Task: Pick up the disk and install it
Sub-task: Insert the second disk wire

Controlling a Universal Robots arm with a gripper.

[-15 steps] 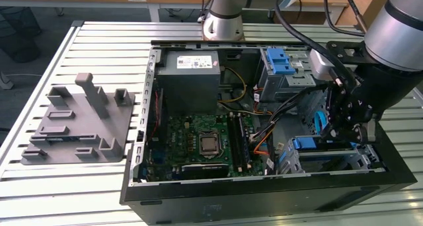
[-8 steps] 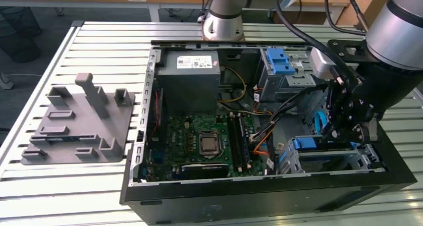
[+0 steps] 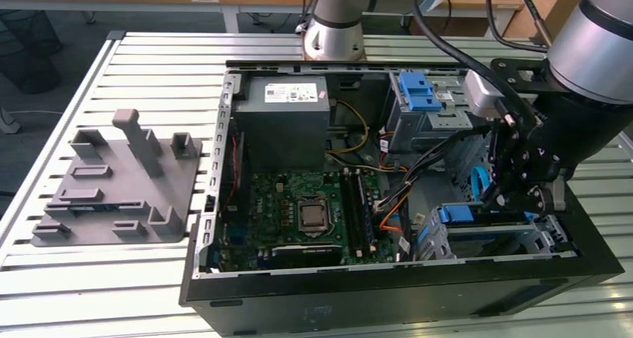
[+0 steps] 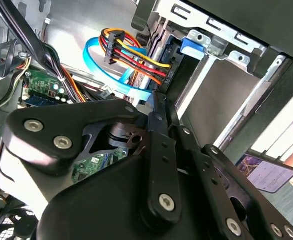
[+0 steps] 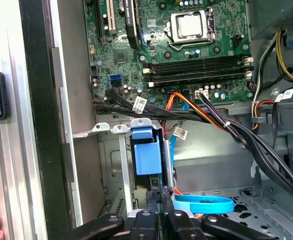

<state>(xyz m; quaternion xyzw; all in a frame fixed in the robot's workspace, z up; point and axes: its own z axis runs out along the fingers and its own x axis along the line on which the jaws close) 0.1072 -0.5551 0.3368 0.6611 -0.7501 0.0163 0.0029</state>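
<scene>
Closed fingers (image 5: 154,207), no gap between them, tips just short of the disk (image 5: 147,154) seated edge-on in the drive cage (image 5: 117,165). Tight quarters: cage wall close on one side, blue data cable (image 5: 206,204) and black cable bundle (image 5: 236,130) on the other. Open room above the computer case (image 3: 213,204) in the exterior view. Power plug (image 4: 167,75) just beyond the tips in the second wrist view.
</scene>
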